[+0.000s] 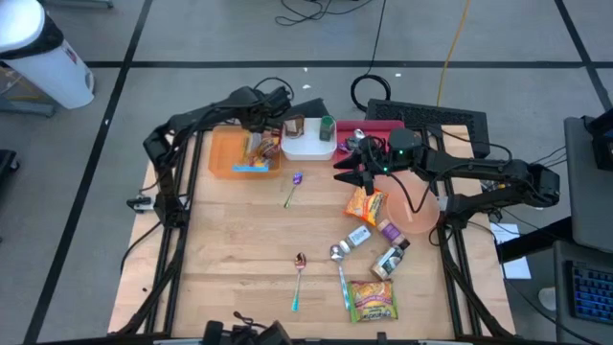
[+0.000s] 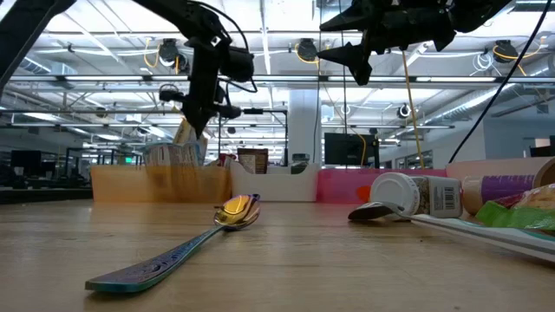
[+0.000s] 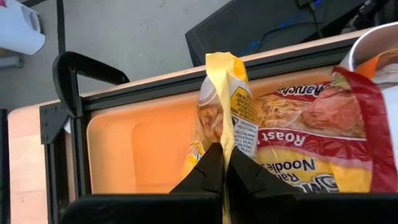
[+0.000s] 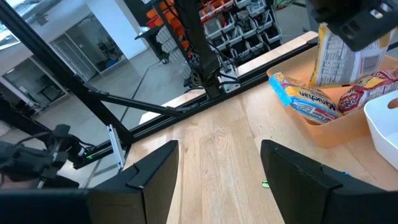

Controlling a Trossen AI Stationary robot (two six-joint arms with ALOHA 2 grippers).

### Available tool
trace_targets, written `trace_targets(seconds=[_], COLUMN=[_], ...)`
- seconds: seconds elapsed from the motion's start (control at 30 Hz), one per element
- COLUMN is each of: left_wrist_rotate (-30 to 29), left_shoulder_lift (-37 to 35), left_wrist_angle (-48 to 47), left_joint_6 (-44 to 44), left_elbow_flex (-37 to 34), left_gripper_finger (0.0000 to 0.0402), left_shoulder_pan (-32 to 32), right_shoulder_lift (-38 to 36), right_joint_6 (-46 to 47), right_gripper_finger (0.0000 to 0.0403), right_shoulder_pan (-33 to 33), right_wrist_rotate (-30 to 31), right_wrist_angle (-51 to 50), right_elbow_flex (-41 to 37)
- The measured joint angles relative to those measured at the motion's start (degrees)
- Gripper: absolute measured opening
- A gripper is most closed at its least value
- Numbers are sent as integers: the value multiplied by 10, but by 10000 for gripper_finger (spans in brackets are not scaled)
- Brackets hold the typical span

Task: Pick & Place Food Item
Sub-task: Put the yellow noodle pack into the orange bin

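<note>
Over the orange bin (image 1: pixel 222 153) at the worktop's (image 1: pixel 230 259) far left, the left jaws (image 3: pixel 224 163) were pinched shut on the edge of a yellow noodle packet (image 3: pixel 225 93). The packet hung upright in the bin, touching or just beside a red-and-yellow noodle packet (image 3: pixel 323 137) that lay in the same bin. From the right wrist view a blue-wrapped packet (image 4: pixel 309 101) also lay in the bin, near its front wall.

Right jaws (image 1: pixel 351 171) stood partly open and held nothing, raised above the worktop near its far middle, pointing toward the bin. Both fingers (image 4: pixel 152 171) showed apart over bare wood.

Just beside the bin, toward the right: a white tray (image 1: pixel 308 146), with a brown container (image 1: pixel 294 126) and a green-topped one (image 1: pixel 328 126) at its far edge. A red-pink bin stood to the right of that tray.

Below the right jaws lay an orange snack bag (image 1: pixel 366 203), near a pink plate (image 1: pixel 421 213). Nearer the front edge: a white-capped bottle (image 1: pixel 358 237), a purple-labelled bottle (image 1: pixel 388 230), a dark jar (image 1: pixel 389 260), and a green-and-yellow packet (image 1: pixel 373 300). Three spoons lay apart: a green-handled spoon (image 1: pixel 293 189) mid-worktop, a blue-handled spoon (image 1: pixel 299 278) near the front, a silver spoon (image 1: pixel 340 268) beside the green packet.
</note>
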Motion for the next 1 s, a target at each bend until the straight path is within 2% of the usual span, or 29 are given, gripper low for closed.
trace_targets(seconds=[0.53, 1.0], left_wrist_rotate=[3, 7], left_shoulder_lift=[15, 15], left_wrist_angle=[23, 25], left_joint_6=[-15, -26], left_elbow_flex=[0, 0], left_gripper_finger=[2, 39], left_shoulder_pan=[0, 0], right_shoulder_lift=[0, 0], right_joint_6=[2, 2], right_gripper_finger=[224, 224], right_shoulder_pan=[0, 0], right_wrist_rotate=[0, 0], right_wrist_angle=[-3, -3], right_elbow_flex=[0, 0])
